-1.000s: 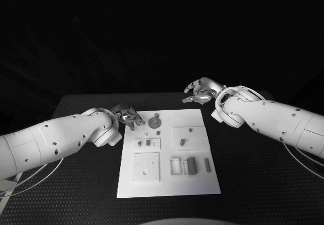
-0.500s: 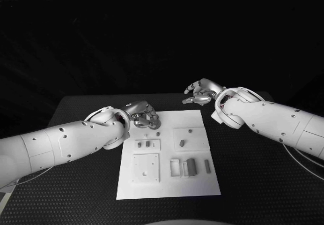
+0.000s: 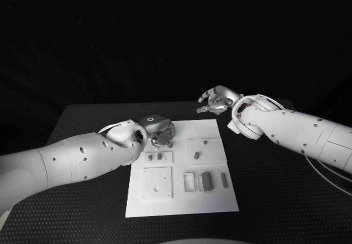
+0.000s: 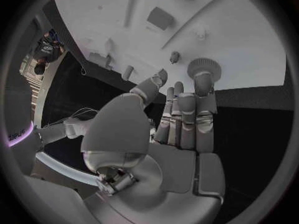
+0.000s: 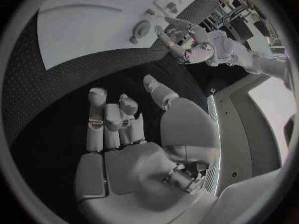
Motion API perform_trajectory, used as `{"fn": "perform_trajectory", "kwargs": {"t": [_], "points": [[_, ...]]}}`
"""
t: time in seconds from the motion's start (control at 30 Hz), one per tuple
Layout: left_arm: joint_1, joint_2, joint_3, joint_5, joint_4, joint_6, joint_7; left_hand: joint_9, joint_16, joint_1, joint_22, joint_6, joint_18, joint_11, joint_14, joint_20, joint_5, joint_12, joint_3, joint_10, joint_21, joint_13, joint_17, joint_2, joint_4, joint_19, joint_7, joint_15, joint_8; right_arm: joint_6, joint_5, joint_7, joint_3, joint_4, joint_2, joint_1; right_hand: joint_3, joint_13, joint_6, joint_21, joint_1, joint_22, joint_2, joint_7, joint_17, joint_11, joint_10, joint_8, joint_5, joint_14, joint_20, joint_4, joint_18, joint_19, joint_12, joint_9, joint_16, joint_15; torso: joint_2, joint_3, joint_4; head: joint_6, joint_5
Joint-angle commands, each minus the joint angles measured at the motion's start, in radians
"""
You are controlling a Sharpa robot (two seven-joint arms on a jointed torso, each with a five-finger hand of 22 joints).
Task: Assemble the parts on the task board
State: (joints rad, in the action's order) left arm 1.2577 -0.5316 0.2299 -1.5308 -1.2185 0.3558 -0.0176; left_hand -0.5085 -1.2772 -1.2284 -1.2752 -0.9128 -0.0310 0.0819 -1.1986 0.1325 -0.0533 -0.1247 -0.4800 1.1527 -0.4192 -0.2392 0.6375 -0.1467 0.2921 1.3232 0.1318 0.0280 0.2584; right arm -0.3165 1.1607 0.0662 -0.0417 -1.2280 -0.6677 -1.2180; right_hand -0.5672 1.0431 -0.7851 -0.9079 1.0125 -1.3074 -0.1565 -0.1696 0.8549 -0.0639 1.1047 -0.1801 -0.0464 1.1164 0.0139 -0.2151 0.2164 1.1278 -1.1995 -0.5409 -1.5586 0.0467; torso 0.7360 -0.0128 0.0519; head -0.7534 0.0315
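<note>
White task board [image 3: 209, 201] lies mid-table with small grey parts on it, a gear [image 4: 204, 68] near its far left corner. Left hand [image 3: 160, 131] hovers over that corner, fingers apart and empty, fingertips [image 4: 204, 92] just short of the gear. Right hand [image 3: 215, 100] hangs beyond the board's far edge, loosely spread, holding nothing.

The left hand [image 3: 159, 129] has moved in over the gear [image 4: 204, 68].

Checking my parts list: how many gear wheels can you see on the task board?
1: the gear wheel stands near the far edge of the task board, right at the fingertips of the left hand. That hand could hide another.
</note>
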Motion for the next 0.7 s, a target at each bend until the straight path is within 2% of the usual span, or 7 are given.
{"fn": "perform_trajectory", "kwargs": {"t": [0.03,0.37,0.63,0.7], "points": [[-0.006,0.010,0.000,-0.063,0.010,-0.016,-0.009,0.003,-0.009,-0.009,-0.008,-0.002,-0.105,0.005,-0.016,-0.001,-0.003,0.011,0.000,-0.006,-0.009,0.005,0.001,0.003,-0.002,0.017,0.002,0.000,-0.004,0.007,0.001,-0.009,0.000,-0.002,0.001,0.000,0.006,-0.001,0.001,0.006,0.003,-0.016,0.009,-0.008,-0.001,0.001,-0.009,-0.005,-0.003,-0.006,0.005,0.000,0.045,0.000,-0.006,0.002,0.003,-0.002,0.000,0.0004,0.0002,-0.002,0.003],[-0.014,0.030,0.000,-0.077,0.039,-0.075,0.009,0.012,-0.026,0.000,-0.027,-0.008,-0.135,0.017,-0.055,-0.014,-0.004,0.047,-0.010,-0.024,-0.026,0.024,-0.006,0.016,-0.003,0.049,0.007,-0.012,-0.003,0.006,0.001,-0.009,0.000,-0.006,0.000,0.000,0.006,-0.001,0.002,0.006,0.003,-0.016,0.009,-0.008,-0.001,0.001,-0.009,-0.005,-0.003,-0.005,0.005,0.000,0.045,0.000,-0.006,0.002,0.003,-0.002,0.000,0.0000,0.0003,-0.005,0.010],[-0.017,0.037,0.000,-0.098,0.052,-0.101,0.021,0.014,-0.027,0.002,-0.033,-0.017,-0.139,0.016,-0.061,-0.015,-0.005,0.048,-0.016,-0.013,-0.028,0.027,-0.009,0.023,-0.003,0.052,0.009,-0.011,0.001,0.007,0.001,-0.009,-0.001,-0.008,-0.001,0.000,0.007,-0.001,0.002,0.006,0.003,-0.016,0.009,-0.008,-0.001,0.001,-0.009,-0.005,-0.003,-0.005,0.005,0.000,0.045,0.000,-0.006,0.002,0.003,-0.002,-0.001,0.0000,0.0013,-0.008,0.014],[-0.018,0.037,0.000,-0.098,0.054,-0.105,0.020,0.014,-0.026,0.003,-0.035,-0.023,-0.140,0.013,-0.060,-0.015,-0.005,0.044,-0.018,-0.001,-0.027,0.026,-0.011,0.024,-0.003,0.050,0.011,-0.009,0.004,0.007,0.001,-0.009,-0.001,-0.008,-0.001,0.000,0.007,-0.001,0.002,0.006,0.003,-0.016,0.009,-0.008,-0.001,0.001,-0.009,-0.005,-0.003,-0.005,0.005,0.000,0.045,0.000,-0.006,0.002,0.003,-0.002,-0.001,0.0003,0.0012,-0.008,0.010]]}}
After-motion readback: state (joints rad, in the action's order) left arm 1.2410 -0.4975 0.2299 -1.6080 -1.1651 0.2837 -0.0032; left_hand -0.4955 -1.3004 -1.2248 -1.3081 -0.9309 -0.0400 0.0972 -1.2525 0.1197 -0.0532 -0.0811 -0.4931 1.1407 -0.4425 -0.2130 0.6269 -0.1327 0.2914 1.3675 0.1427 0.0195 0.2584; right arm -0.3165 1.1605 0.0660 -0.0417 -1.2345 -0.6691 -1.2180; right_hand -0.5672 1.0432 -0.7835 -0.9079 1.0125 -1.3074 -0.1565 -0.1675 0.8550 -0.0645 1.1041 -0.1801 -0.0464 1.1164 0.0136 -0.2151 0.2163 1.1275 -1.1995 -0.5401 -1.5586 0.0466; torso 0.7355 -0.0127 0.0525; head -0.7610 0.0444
